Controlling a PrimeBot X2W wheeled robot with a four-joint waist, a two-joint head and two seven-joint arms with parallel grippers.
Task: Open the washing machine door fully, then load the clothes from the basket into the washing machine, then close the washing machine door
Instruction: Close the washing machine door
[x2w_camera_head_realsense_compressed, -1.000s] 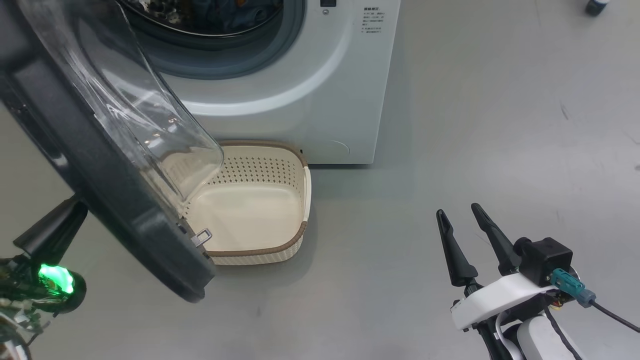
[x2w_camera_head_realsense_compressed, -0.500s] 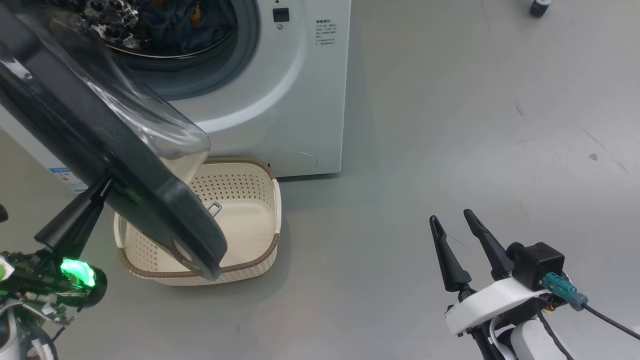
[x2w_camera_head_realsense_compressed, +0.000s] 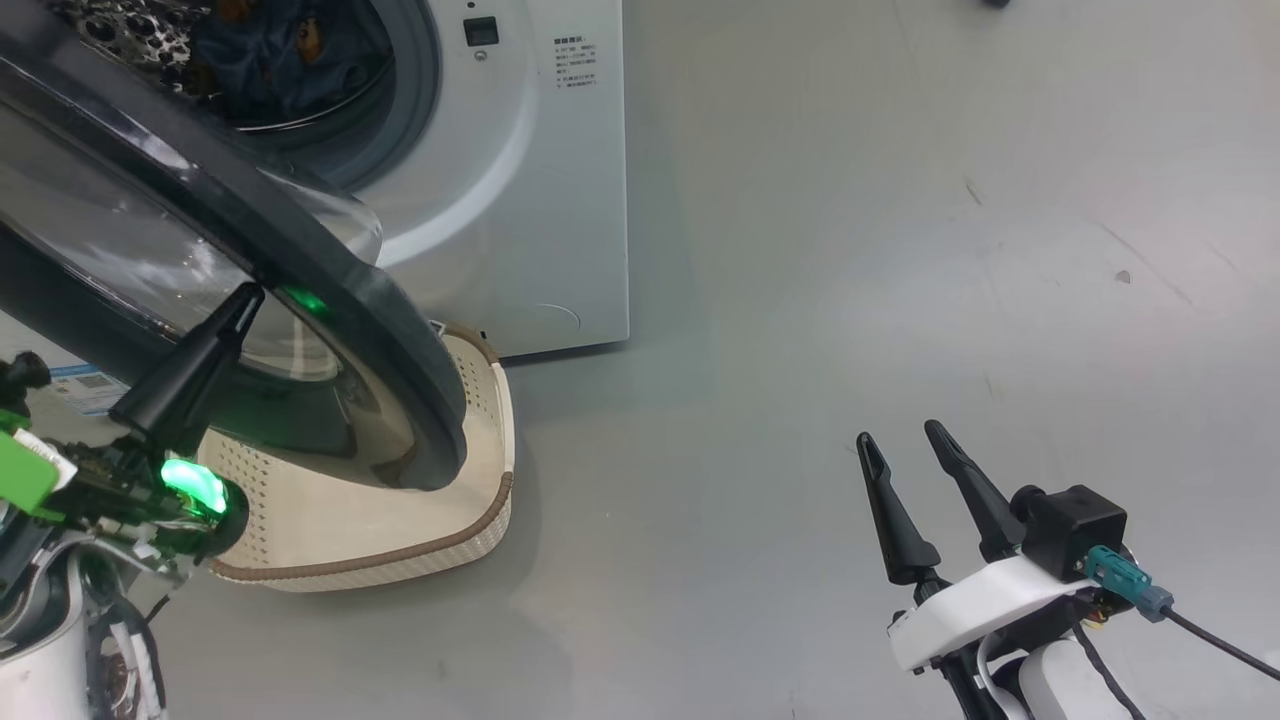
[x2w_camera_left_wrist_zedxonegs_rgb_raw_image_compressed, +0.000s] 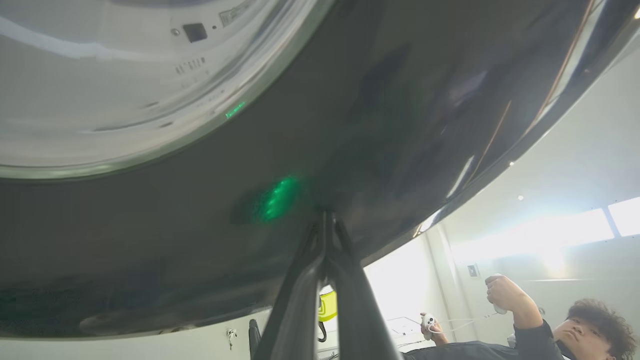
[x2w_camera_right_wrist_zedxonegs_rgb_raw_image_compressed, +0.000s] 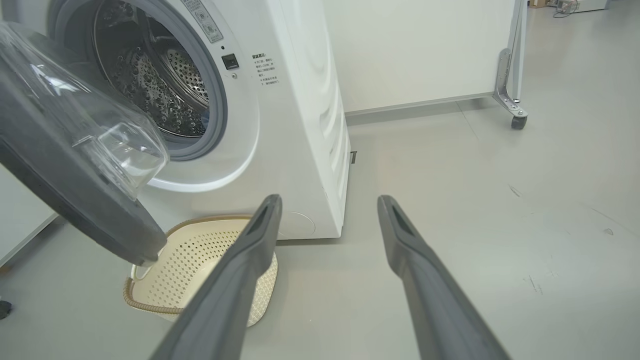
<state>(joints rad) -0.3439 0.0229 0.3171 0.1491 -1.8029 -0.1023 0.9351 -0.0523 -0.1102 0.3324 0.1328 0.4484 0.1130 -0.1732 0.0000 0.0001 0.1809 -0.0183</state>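
Note:
The white washing machine (x2w_camera_head_realsense_compressed: 560, 200) stands at the upper left with its drum open. Blue clothes (x2w_camera_head_realsense_compressed: 260, 55) lie inside the drum. The washing machine door (x2w_camera_head_realsense_compressed: 400, 340), black-rimmed with a clear glass bowl, hangs part-way swung over the basket (x2w_camera_head_realsense_compressed: 400, 560). What shows of the cream basket holds nothing. My left gripper (x2w_camera_head_realsense_compressed: 250, 292) is shut, its tip pressed on the door's outer black rim (x2w_camera_left_wrist_zedxonegs_rgb_raw_image_compressed: 350, 100), as the left wrist view confirms for the gripper (x2w_camera_left_wrist_zedxonegs_rgb_raw_image_compressed: 325, 216). My right gripper (x2w_camera_head_realsense_compressed: 900, 435) stands open over bare floor at the lower right, holding nothing. The right wrist view shows the gripper (x2w_camera_right_wrist_zedxonegs_rgb_raw_image_compressed: 330, 200), the door (x2w_camera_right_wrist_zedxonegs_rgb_raw_image_compressed: 60, 190) and the basket (x2w_camera_right_wrist_zedxonegs_rgb_raw_image_compressed: 200, 255).
Grey floor (x2w_camera_head_realsense_compressed: 900, 250) spreads to the right of the machine. A white wall panel on a castor (x2w_camera_right_wrist_zedxonegs_rgb_raw_image_compressed: 517, 120) stands at the far right. A person (x2w_camera_left_wrist_zedxonegs_rgb_raw_image_compressed: 500, 295) holding hand controllers shows past the door in the left wrist view.
The door has swung towards the machine's opening, with my shut left gripper against its outer face. The head camera has turned, shifting the machine and basket leftward in view. The right gripper stays open.

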